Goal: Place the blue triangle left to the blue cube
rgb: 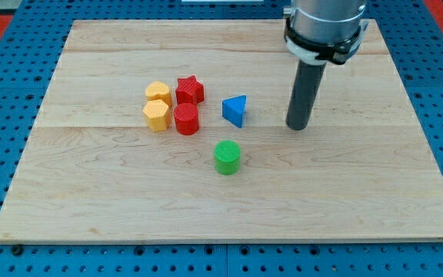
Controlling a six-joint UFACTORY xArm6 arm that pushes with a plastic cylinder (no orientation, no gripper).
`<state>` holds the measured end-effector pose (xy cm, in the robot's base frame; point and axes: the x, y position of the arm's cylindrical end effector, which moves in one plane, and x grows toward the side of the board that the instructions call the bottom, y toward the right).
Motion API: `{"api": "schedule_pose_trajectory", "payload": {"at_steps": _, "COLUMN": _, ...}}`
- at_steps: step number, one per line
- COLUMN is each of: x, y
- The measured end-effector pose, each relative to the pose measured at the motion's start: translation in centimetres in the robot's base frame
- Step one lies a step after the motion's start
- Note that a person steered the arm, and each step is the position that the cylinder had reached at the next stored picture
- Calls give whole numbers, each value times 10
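The blue triangle lies on the wooden board near its middle. My tip rests on the board to the right of the blue triangle, a short gap apart from it and not touching. No blue cube shows anywhere in the view; the arm's body covers part of the board's top right.
Left of the blue triangle sits a tight cluster: a red star, a red cylinder, a yellow block and a yellow hexagon. A green cylinder stands below the triangle. A blue pegboard surrounds the board.
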<state>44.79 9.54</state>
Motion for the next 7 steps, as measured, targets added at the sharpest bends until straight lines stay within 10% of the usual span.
{"api": "schedule_pose_trajectory", "payload": {"at_steps": 4, "x": -32, "y": -144}}
{"api": "schedule_pose_trajectory", "payload": {"at_steps": 7, "x": -99, "y": -25}}
